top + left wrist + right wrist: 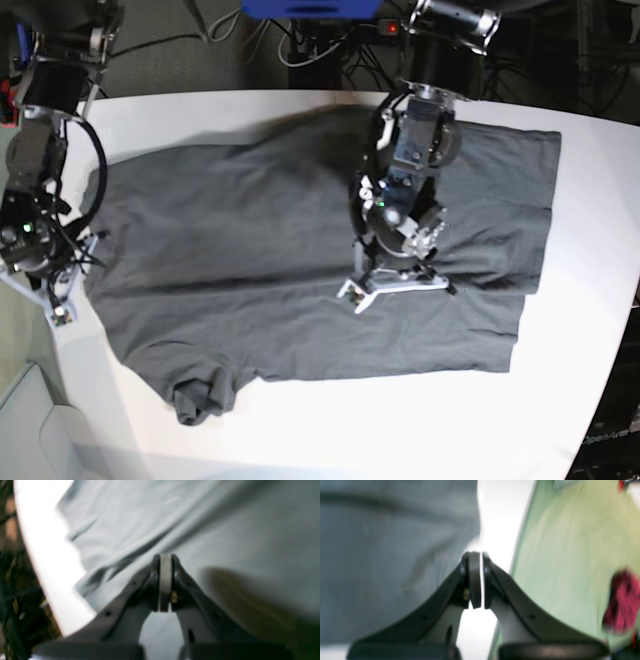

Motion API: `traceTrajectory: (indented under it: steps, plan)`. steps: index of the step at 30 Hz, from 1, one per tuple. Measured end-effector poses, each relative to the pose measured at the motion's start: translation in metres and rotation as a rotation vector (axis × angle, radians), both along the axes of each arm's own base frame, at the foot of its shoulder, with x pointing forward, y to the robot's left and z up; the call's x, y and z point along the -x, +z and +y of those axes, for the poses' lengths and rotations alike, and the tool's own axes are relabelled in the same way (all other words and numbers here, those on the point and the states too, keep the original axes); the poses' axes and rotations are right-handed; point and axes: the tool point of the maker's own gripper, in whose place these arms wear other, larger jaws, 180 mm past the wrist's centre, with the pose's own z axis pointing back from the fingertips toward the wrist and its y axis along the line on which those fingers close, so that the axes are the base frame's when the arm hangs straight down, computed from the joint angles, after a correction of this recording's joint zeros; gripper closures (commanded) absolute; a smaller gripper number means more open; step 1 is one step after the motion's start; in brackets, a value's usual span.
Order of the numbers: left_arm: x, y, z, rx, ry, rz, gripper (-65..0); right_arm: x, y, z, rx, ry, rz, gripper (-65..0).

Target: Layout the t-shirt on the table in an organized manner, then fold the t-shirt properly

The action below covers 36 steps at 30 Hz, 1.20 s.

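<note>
- My left gripper [165,580], the dark two-fingered claw, is clenched tight with its pale pads pressed together. I can't see any cloth pinched between them, so I'm calling it empty. It hangs over the middle of the shirt in the base view.
- My right gripper [478,580] is clenched too, just a thin sliver of light between the pads, holding nothing. It's out at the table's edge, just beside the shirt's border rather than over it.
- The thin dark charcoal-grey short-sleeved t-shirt [270,260] lies spread over the big smooth white tabletop [420,430], mostly flat. One end looks doubled over into a stepped layer, and a bunched lump sits at the near corner, probably a sleeve that's curled up.
- The wrist views are blurry, but I can make out long soft creases running through the fabric near the left claw.
- My read: I'm at the tail of the layout step, maybe the very start of folding. Hard to say which.
- Next move, I think: open a claw, come down on that bunched corner, pinch only the top layer and pull it flat before any real fold. Thin fabric drags easily, so keep it slow.
</note>
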Motion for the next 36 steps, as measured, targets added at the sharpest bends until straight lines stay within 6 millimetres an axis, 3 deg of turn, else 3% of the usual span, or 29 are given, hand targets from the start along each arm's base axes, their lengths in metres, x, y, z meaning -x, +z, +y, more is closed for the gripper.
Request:
traceTrajectory:
  steps: [3, 6, 10, 12, 15, 21, 23, 26, 32, 36]
  plan:
    - [-0.003, 0.008, -0.029, 0.032, -0.031, -0.020, -0.2, 0.026, 0.003, -0.007, -0.015, -0.070, 0.002, 0.0]
    - [-0.002, -0.002, -0.051, 0.044, -0.091, 0.007, -0.2, 0.048, -0.003, -0.011, -0.027, -0.121, 0.016, -2.4]
    - [0.008, -0.025, -0.068, -0.047, -0.179, 0.075, -0.2, 0.078, -0.021, -0.008, -0.054, -0.140, 0.075, -12.6]
    - [0.013, -0.029, -0.090, -0.025, -0.256, 0.066, -0.2, 0.085, -0.022, -0.005, -0.072, -0.161, 0.069, -18.3]
    - [0.018, -0.030, -0.107, 0.000, -0.306, 0.051, -0.2, 0.093, -0.020, 0.000, -0.093, -0.184, 0.042, -24.3]
    - [0.025, -0.056, -0.100, -0.028, -0.308, 0.113, -0.2, 0.102, -0.026, 0.000, -0.114, -0.221, 0.075, -27.4]
    - [0.023, -0.057, -0.099, -0.041, -0.306, 0.119, -0.2, 0.110, -0.032, -0.002, -0.113, -0.249, 0.136, -27.4]
    - [0.021, -0.058, -0.095, -0.028, -0.289, 0.120, -0.2, 0.106, -0.037, -0.001, -0.134, -0.263, 0.158, -27.5]
    - [0.018, -0.059, -0.089, -0.013, -0.262, 0.121, -0.2, 0.117, -0.075, 0.001, -0.243, -0.326, 0.269, -27.5]
    - [0.019, -0.059, -0.088, -0.017, -0.259, 0.122, -0.2, 0.108, -0.083, 0.004, -0.303, -0.321, 0.262, -30.6]
